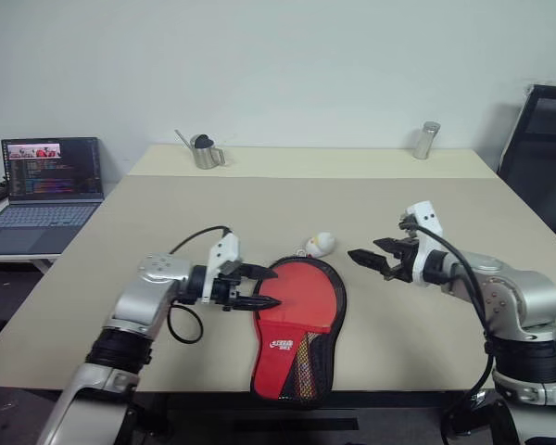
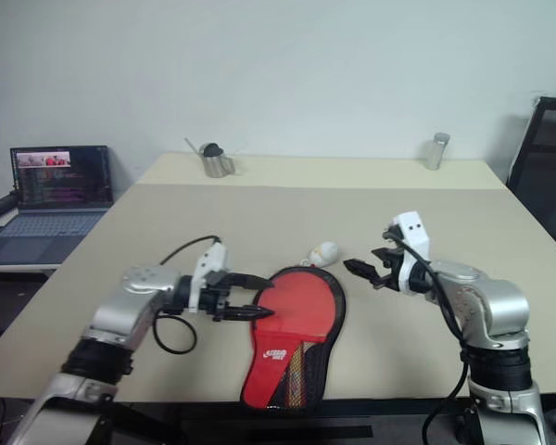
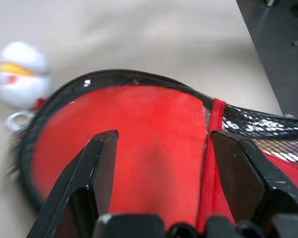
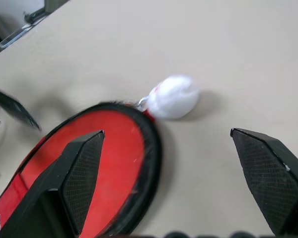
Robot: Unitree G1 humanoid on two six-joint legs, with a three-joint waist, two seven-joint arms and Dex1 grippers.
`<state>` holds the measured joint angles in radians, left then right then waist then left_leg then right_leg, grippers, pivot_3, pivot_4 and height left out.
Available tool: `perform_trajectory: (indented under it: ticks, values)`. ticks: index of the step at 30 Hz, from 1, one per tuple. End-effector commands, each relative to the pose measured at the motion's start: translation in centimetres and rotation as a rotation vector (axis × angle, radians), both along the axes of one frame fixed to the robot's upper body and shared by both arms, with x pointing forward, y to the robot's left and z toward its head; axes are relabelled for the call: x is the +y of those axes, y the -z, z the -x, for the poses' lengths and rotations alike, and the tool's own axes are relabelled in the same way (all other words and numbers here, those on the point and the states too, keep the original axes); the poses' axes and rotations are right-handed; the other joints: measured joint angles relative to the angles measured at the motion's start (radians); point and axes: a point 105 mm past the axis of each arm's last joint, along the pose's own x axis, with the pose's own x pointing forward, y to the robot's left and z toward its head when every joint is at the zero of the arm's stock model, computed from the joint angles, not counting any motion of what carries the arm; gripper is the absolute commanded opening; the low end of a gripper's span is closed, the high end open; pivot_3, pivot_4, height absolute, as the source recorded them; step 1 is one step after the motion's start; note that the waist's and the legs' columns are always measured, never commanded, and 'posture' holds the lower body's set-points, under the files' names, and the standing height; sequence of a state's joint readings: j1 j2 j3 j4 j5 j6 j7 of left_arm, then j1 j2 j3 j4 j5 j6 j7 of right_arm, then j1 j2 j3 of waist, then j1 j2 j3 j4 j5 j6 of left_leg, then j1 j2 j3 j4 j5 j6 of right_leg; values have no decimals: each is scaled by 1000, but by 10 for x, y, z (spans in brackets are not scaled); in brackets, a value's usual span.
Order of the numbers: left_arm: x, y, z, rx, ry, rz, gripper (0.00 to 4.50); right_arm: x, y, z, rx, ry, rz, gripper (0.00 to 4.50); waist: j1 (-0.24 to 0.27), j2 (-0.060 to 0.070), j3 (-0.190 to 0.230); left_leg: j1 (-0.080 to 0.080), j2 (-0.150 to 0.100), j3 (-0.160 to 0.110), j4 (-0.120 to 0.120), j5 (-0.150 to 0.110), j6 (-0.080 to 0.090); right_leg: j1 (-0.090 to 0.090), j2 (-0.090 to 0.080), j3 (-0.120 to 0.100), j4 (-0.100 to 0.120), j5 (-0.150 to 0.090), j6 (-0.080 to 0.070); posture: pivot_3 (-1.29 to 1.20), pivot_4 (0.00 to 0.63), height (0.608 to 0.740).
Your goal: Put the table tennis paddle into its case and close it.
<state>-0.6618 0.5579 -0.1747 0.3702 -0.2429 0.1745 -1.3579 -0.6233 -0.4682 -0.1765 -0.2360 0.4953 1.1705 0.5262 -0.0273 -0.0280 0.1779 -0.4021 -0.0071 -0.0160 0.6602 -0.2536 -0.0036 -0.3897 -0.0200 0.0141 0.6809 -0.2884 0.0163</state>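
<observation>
My soft paddle-shaped case (image 1: 292, 348) was red with a white logo, black mesh and black trim. The little round charm (image 1: 321, 244) was white with a yellow-orange band.

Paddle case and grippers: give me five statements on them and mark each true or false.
1. The case lies on the table with the paddle's red face showing inside it. True.
2. The right gripper grips the case. False: it is off to the side, jaws open and empty.
3. A small white charm sits at the case's far edge. True.
4. The left gripper is at the case's edge, jaws apart. True.
5. The metal cup stands beside the case. False: it stands near the table's far edge.
</observation>
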Motion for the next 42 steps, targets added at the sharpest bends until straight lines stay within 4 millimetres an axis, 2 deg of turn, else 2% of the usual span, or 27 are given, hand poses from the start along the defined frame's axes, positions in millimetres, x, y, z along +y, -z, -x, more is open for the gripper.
perform_trajectory:
  ticks: [1, 5, 8, 11, 14, 16, 23, 28, 36, 42]
  values:
    - [-9, 3, -14, -57, -8, -45, 3228, -6, -27, -3, -91, 13, -11, 4477, -1, 0, 0, 0, 0, 0, 0, 0, 0, 0, 0, 0, 0, 0, 0, 0, 150, 740]
    - [-29, 15, -18, -12, 21, -13, 3228, -11, -46, -20, -155, 57, -14, 4477, -6, 0, 0, 0, 0, 2, 0, 0, 0, -1, 0, 1, 0, 0, 0, 0, 150, 740]
    - [-43, 25, -17, 4, 59, -13, 3228, 0, -45, -27, -163, 18, 14, 4477, -4, 0, 0, 0, 0, 1, 0, 0, 1, -1, 0, 1, 0, 0, 0, 0, 150, 740]
    - [-48, 30, -18, 46, 62, -16, 3228, 8, -37, -33, -148, -10, 34, 4477, -2, 0, 0, -1, 0, 1, 0, 0, 1, -1, 0, 0, 0, 0, 0, 0, 150, 740]
    - [-48, 31, -18, 66, 70, -31, 3804, 16, -32, -39, -141, -29, 43, 4500, -3, 0, 0, -1, 0, 1, 0, 0, 1, -1, 0, 1, 0, 0, 0, 0, 150, 740]
    - [-49, 31, -20, 47, 69, -41, 4475, 23, -30, -43, -137, -44, 46, 4500, -4, 0, 0, -1, 0, 1, 0, 0, 1, -1, 0, 1, 0, 0, 0, 0, 150, 740]
    - [-50, 39, -18, 17, 90, -71, 4475, 54, -21, -55, -86, -89, -15, 4500, -3, 0, 0, 0, 0, 1, 1, 0, 1, 0, 0, 1, 0, 0, 0, 0, 150, 740]
    - [-52, 45, -13, 14, 101, -74, 4475, 80, -2, -70, -36, -102, -35, 4500, -4, 0, 0, 0, 0, 1, 1, 0, 1, 0, 0, 1, 1, 0, 0, 0, 150, 740]
    - [-52, 46, -10, 3, 108, -77, 4475, 86, 25, -96, -31, -46, 23, 4500, -4, 1, 0, 0, 0, 1, 1, 0, 1, 0, 0, 1, 0, 0, 0, 0, 150, 740]
    - [-50, 47, -8, 0, 106, -80, 4475, 94, 41, -100, -17, -47, 48, 4500, -5, 1, 0, 0, 0, 1, 0, 0, 1, 0, 0, 1, 1, 0, 0, 0, 150, 740]
